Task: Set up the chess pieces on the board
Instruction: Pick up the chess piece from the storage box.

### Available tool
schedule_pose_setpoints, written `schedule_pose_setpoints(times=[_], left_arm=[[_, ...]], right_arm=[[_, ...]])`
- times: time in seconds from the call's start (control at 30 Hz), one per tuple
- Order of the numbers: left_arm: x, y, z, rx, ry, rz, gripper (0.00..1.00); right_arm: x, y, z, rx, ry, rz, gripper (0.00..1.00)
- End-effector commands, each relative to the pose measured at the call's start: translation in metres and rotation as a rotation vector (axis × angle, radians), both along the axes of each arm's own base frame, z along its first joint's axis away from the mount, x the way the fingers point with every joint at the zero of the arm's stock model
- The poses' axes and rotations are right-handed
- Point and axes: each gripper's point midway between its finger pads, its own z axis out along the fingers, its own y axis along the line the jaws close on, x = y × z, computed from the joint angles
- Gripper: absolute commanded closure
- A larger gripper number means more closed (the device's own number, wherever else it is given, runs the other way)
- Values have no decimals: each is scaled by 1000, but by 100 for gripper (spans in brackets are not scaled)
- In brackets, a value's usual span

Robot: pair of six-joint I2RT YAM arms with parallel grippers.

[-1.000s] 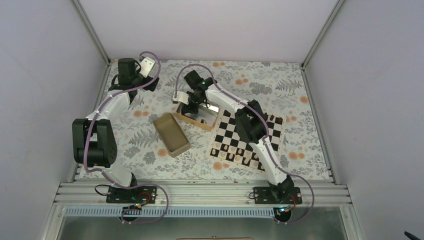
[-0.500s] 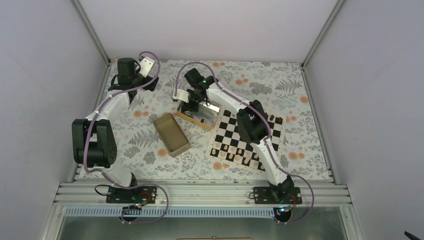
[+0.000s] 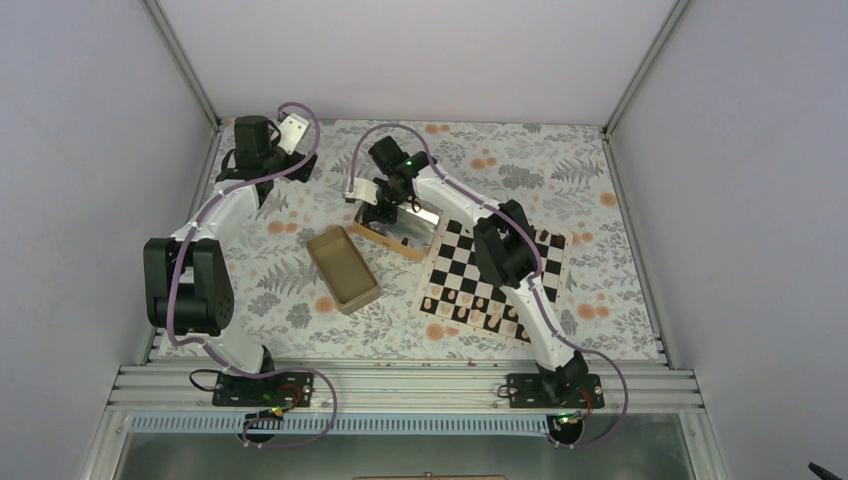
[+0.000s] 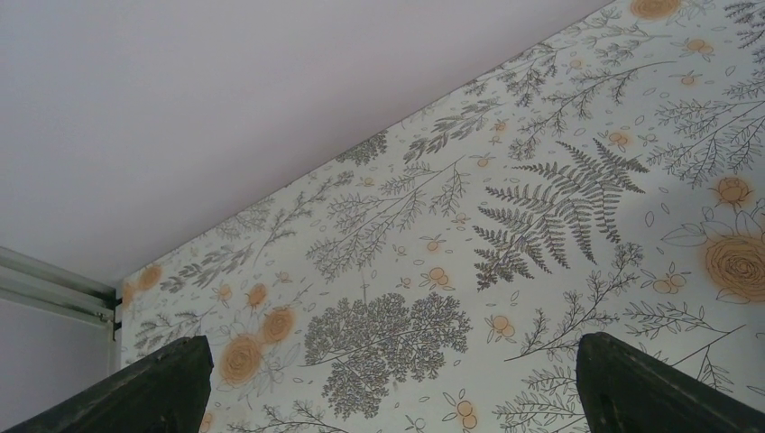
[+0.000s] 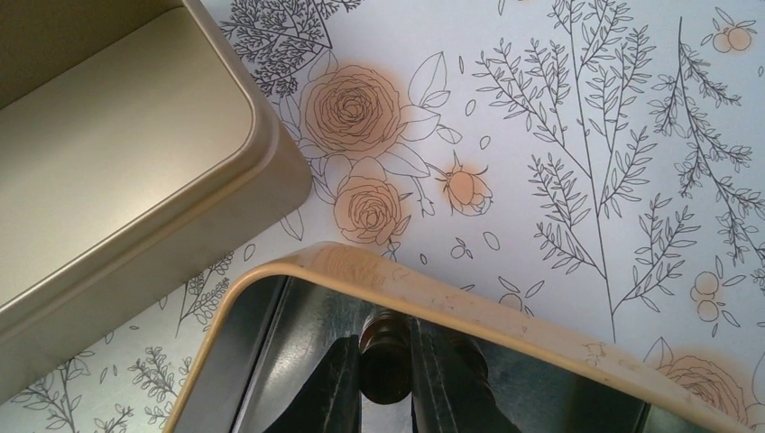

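Down inside the far tin (image 5: 469, 311), the right gripper (image 5: 388, 388) pinches a dark chess piece (image 5: 386, 347) between its fingers, with a second tin (image 5: 117, 162) just beside. Near the far-left corner, the left gripper (image 4: 392, 388) hangs spread wide above the floral tablecloth (image 4: 505, 225). Plain lilac walls (image 3: 420, 60) enclose the table. To the right lies the board (image 3: 453, 262), partly covered by the right arm. Which kind of piece is held is hidden.

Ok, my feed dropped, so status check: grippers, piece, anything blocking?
Left gripper open, empty, over far-left corner. Right gripper shut on dark chess piece inside tin. Only the tin wall in the way.
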Motion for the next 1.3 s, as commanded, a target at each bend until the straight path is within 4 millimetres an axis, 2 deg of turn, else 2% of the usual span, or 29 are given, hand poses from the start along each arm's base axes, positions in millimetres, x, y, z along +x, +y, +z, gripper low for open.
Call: schedule_pose_setpoints(times=[0.0,0.17,0.4,0.6,0.77,0.97,1.1,1.27], left_arm=[[-3,-2,13,-12,-28,-14,0],[-3,-2,13,-13,-26,-15,0],[-3,-3,13,-14,-26,-18,0],[-3,-3,12,-12,-28,-18,0],[-2,-2,13,-13,-30,-19,0],[-3,-2,15,-13,-32,-19,0],[-3,-2,17,-14,-33,-18,0],[-3,-3,19,-18,-34,-20,0]], right_arm=[[5,11,8,24,-46,15,91],[7,9,5,-50,-122,21,90],[-5,5,-18,-170,-150,70,90],[-4,8,-18,-171,-164,64,89],[-2,3,0,-135,-158,32,89],[4,-13,41,-50,-109,-22,89],[2,-30,68,-13,-87,-47,88],[10,-61,81,11,-50,-107,88]])
